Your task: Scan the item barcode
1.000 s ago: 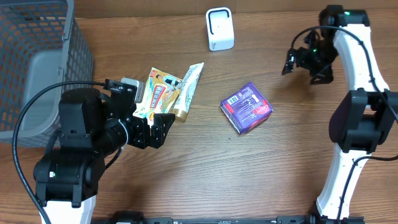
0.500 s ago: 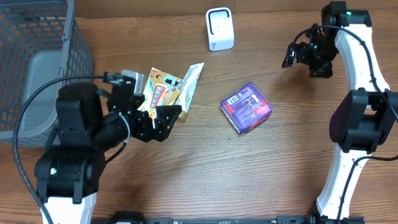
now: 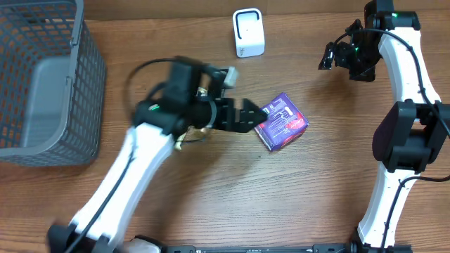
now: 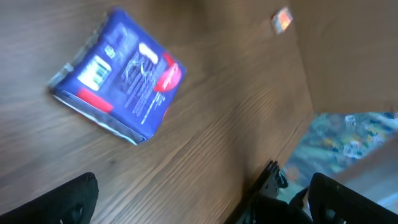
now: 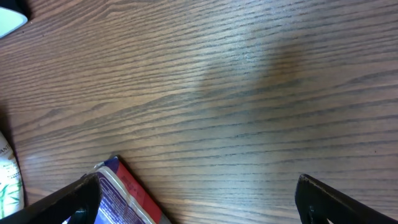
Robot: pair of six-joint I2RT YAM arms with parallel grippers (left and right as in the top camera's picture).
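Overhead: the packet [image 3: 280,121] lies flat a little right of the table's middle. My left jaws stand apart high above the table, short of the packet. My right jaws hang apart near the far right corner. The scanner [image 3: 248,32] stands at the far edge.

Left wrist: the packet lies printed face up, ahead of my spread fingers [image 4: 65,199], not between them.

Right wrist: only one corner of the packet shows, low between my wide fingers [image 5: 336,199].
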